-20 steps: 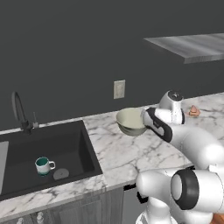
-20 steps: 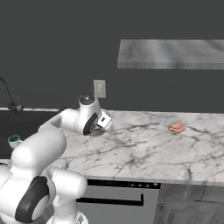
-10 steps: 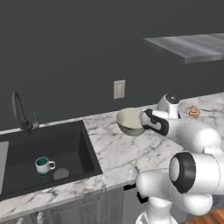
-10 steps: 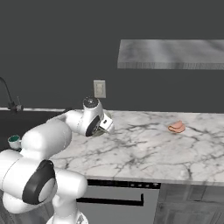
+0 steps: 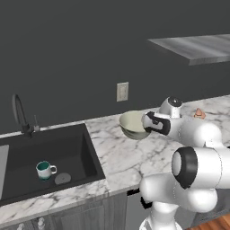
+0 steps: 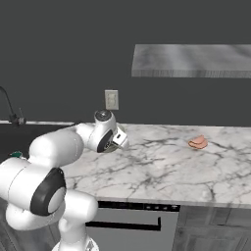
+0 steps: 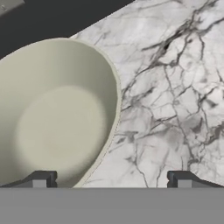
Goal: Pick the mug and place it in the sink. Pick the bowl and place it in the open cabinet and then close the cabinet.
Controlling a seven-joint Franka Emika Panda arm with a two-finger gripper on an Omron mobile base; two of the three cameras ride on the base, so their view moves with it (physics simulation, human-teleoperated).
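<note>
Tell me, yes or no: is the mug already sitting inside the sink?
Yes. The mug stands upright on the floor of the sink, next to the round drain.

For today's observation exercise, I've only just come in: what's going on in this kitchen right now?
A white robot arm is working at the bowl on the marble counter. Its gripper is open, with the bowl's rim between its fingers, so nothing is held yet. The mug already stands upright in the sink, near the drain. The bowl has yet to go to the cabinet.

White arm (image 6: 59, 147) bent over marble counter (image 6: 162, 171), pink object (image 6: 198, 142) at right, wall outlet (image 6: 111, 100), cabinet (image 6: 193, 60) above
</note>
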